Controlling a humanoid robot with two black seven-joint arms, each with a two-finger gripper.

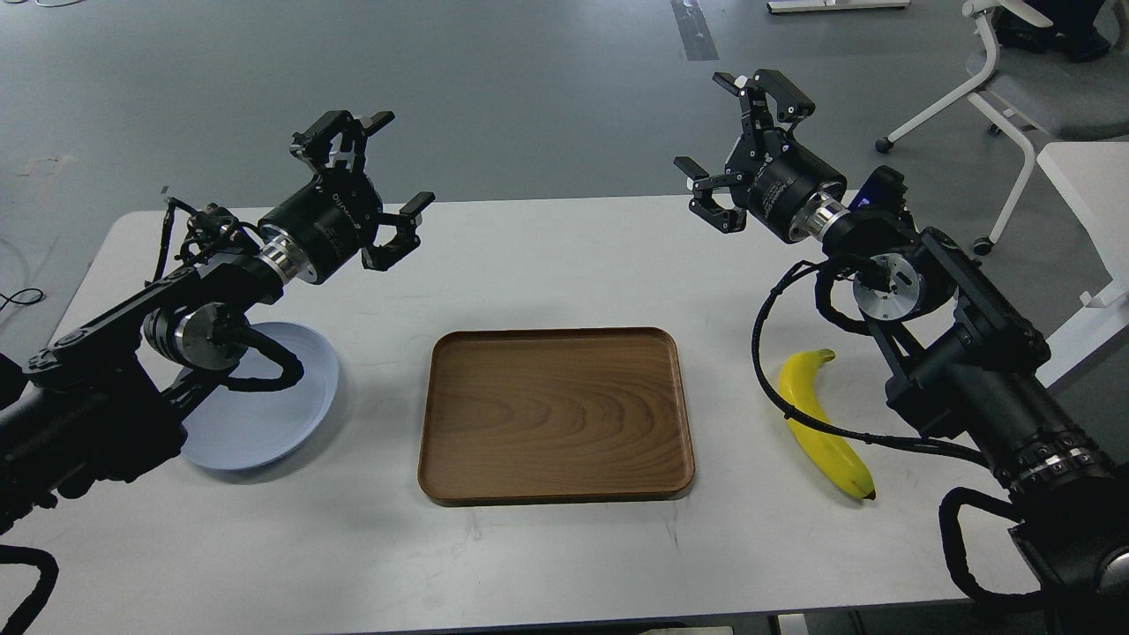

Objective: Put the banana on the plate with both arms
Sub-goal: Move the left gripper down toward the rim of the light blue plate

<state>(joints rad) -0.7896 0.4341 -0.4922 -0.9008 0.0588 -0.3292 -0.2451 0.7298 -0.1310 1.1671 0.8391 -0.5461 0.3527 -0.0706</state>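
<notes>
The yellow banana [824, 425] lies on the white table at the right, greenish stem tip away from me, dark end toward me. A black cable of my right arm crosses it. The pale blue-grey plate [273, 414] sits at the left, partly hidden under my left arm. My left gripper [381, 183] is open and empty, raised above the table behind the plate. My right gripper [739, 139] is open and empty, raised above the table's far edge, well behind the banana.
A brown wooden tray [556, 414] lies empty in the middle of the table [564, 265], between plate and banana. A white office chair [1014, 79] and another white table [1089, 185] stand at the far right, off the table.
</notes>
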